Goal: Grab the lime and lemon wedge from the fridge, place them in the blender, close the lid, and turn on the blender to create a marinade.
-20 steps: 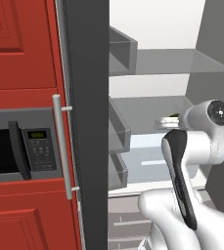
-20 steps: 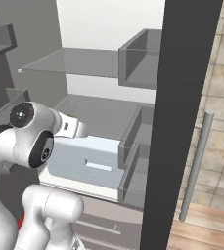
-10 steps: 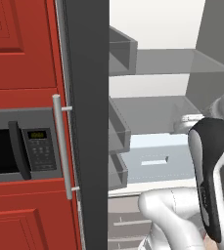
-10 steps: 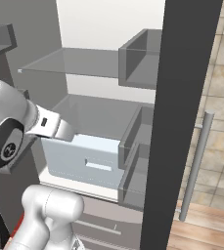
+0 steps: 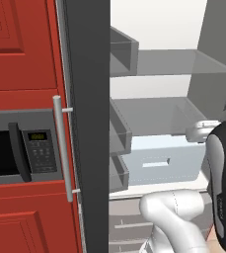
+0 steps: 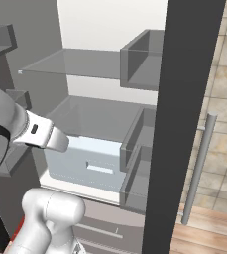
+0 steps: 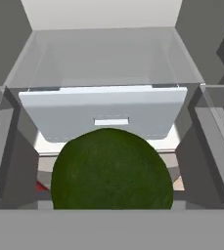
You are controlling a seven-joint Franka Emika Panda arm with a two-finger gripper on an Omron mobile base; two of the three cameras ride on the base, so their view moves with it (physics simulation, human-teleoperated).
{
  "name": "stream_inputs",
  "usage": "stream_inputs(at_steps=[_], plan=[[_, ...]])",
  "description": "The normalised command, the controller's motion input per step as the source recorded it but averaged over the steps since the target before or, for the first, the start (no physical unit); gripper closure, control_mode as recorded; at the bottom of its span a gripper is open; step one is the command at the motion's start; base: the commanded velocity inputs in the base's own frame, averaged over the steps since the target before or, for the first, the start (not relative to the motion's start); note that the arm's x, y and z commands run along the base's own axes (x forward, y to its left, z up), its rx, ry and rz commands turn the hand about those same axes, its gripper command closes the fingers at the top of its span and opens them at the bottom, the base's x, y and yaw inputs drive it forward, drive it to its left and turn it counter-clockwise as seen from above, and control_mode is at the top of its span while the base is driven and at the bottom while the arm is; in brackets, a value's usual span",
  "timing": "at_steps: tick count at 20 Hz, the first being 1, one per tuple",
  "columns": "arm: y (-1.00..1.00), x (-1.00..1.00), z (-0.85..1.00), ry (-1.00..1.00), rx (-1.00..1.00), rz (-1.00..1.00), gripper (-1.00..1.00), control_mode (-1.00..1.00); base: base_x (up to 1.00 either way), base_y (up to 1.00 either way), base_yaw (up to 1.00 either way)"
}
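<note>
Since a second ago the arm has swung back out of the fridge (image 5: 90, 99): in the left base view its dark forearm has moved from mid-picture to the right edge, and in the right base view the white wrist has drawn left, leaving the pale drawer (image 6: 92, 166) more exposed. The small item seen on the shelf a second ago is the lime now held in the gripper.

The end effector carries the lime (image 7: 112, 169), which sits hard against the hand camera, low and centred; the jaws stand fairly wide about it, though the fingertips themselves are hidden behind the fruit.

Risks, in my judgement: a round fruit may roll from the grip if the wrist swings quickly, and the elbow passes near the door bins (image 5: 119, 148). The lemon wedge remains to be fetched.
</note>
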Motion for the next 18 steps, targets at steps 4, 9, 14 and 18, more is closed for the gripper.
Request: stream_inputs(at_steps=[4, 9, 14, 18], plan=[[0.00, -0.04, 0.03, -0.20, -0.07, 0.00, 1.00, -1.00, 0.00, 0.00, 0.00], [0.00, -0.09, 0.05, -0.20, -0.05, 0.00, 1.00, -1.00, 0.00, 0.00, 0.00], [0.00, 0.00, 0.00, 0.00, 0.00, 0.00, 1.00, 1.00, -0.16, -0.01, 0.00], [0.00, 0.00, 0.00, 0.00, 0.00, 0.00, 1.00, 1.00, -0.78, -0.26, 0.00]])
